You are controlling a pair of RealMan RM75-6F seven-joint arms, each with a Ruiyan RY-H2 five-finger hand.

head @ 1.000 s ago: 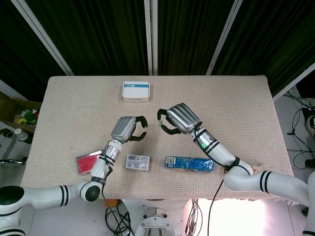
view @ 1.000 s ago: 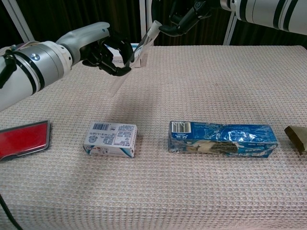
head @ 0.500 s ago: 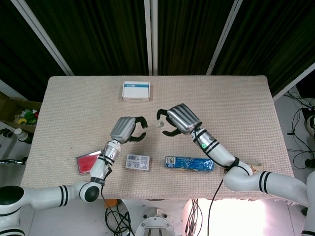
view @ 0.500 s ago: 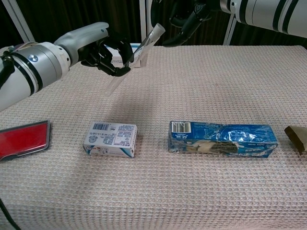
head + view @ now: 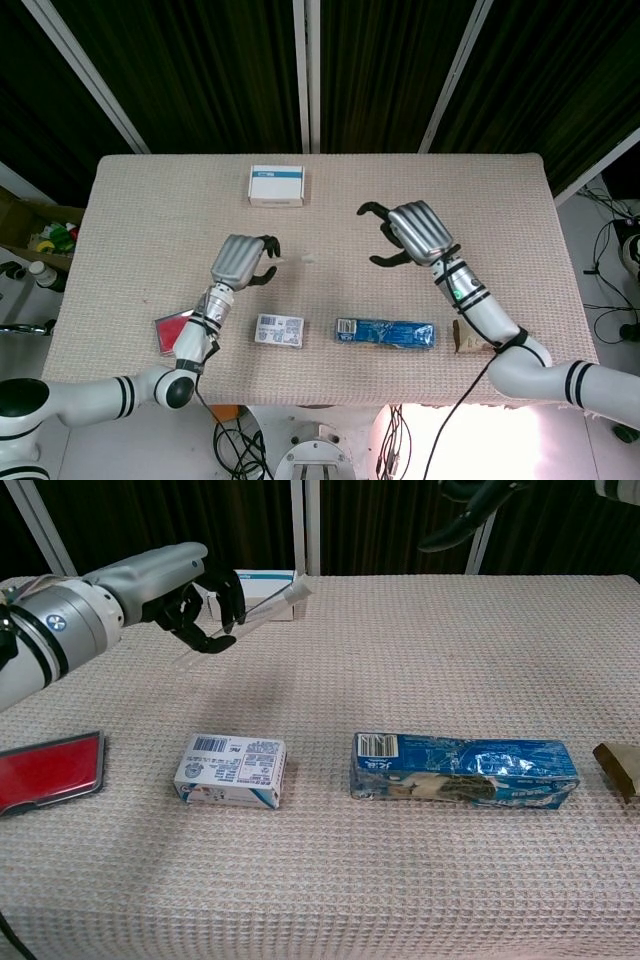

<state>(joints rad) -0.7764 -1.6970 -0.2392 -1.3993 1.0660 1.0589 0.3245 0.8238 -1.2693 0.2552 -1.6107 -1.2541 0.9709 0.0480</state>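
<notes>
Left robot hand (image 5: 190,595) pinches a clear tube (image 5: 262,610) in its curled fingers, raised above the counter (image 5: 150,220) left of centre; the tube slants, its capped end pointing toward the far edge near the white-blue box (image 5: 277,185). Right robot hand (image 5: 412,233) hovers right of centre with fingers spread, holding nothing, well apart from the tube; in the chest view only its dark fingertips (image 5: 470,505) show at the top. Near the front edge lie a small white carton (image 5: 231,770) and, to its right, a long blue packet (image 5: 464,769). A red case (image 5: 48,772) sits at the front-left; a brown piece (image 5: 620,767) lies at the front-right beside the packet's end, not touching it.
</notes>
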